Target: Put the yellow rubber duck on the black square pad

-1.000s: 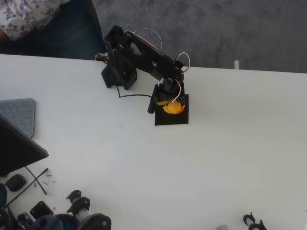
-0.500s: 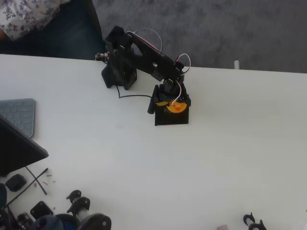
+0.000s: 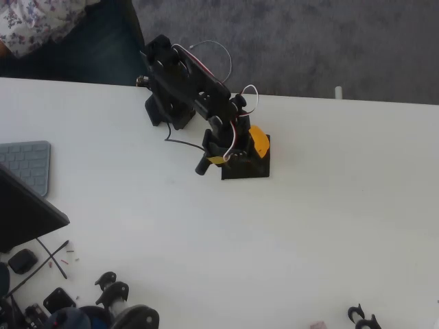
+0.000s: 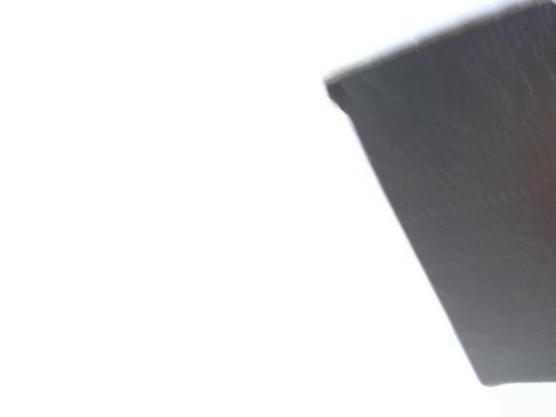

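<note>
The yellow rubber duck (image 3: 258,140) sits on the black square pad (image 3: 248,169), near the pad's far right corner, and the arm's wrist partly covers its left side. My gripper (image 3: 214,163) hangs over the pad's left edge, to the left of the duck. Its jaws are spread and nothing is between them; it is open. One black finger (image 3: 202,165) sticks out over the white table. In the wrist view a blurred dark corner of the pad (image 4: 452,200) shows at the right, on bright white table.
The arm's base (image 3: 168,103) stands at the table's far edge. A grey keyboard (image 3: 27,164) and a dark slab (image 3: 24,212) lie at the left. Loose black parts (image 3: 103,301) crowd the near left corner. A person's patterned sleeve (image 3: 41,20) shows at top left.
The gripper has let go of the duck and swung left and back off it. The duck now sits a little farther up and right on the pad.
</note>
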